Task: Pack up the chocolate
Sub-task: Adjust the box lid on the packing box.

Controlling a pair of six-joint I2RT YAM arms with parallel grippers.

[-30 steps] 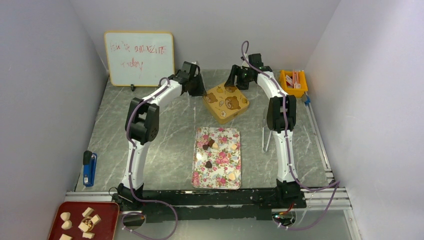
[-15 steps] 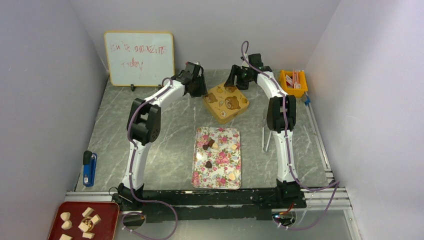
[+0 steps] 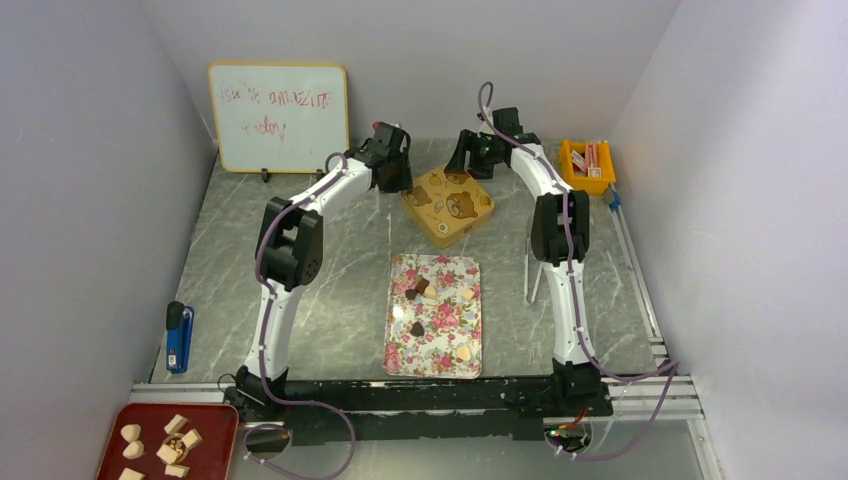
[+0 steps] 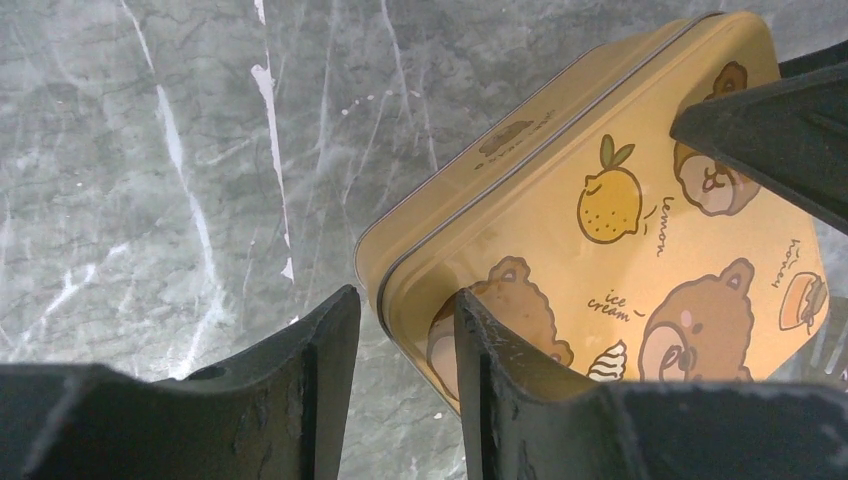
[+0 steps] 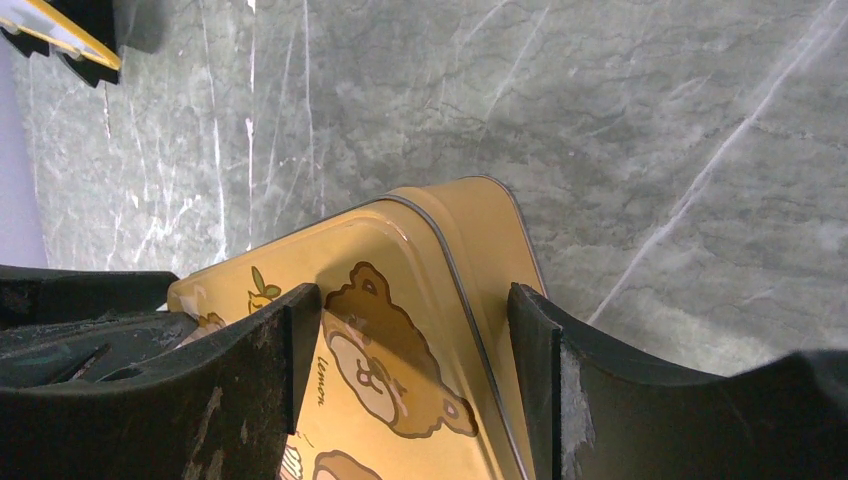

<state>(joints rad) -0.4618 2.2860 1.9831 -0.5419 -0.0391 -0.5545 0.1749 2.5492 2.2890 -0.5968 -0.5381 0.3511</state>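
Left gripper [image 4: 405,298] first, upper centre of the overhead view: its black, scuffed jaws stand partly apart and clamp nothing. They straddle the rounded corner of a yellow tin [image 4: 620,250], one finger over the lid, the other outside the wall with a sliver of tabletop showing between.

The chocolate [image 3: 421,289] is well apart from it, lower in the frame: small dark, tan and cream pieces scattered on a rectangular, rose-patterned tray [image 3: 440,345] at centre, between the two arms. Neither gripper is near them!

Back up to the tin: glossy metal, closed lid printed with cartoon bears, a lemon and an ice cream, lying on grey, white-veined marble-look tabletop [image 4: 150,150].

At the tin's upper right corner is the right gripper [image 5: 412,295]. Its jaws are spread wide across that corner; whether they touch the metal, I can't tell.
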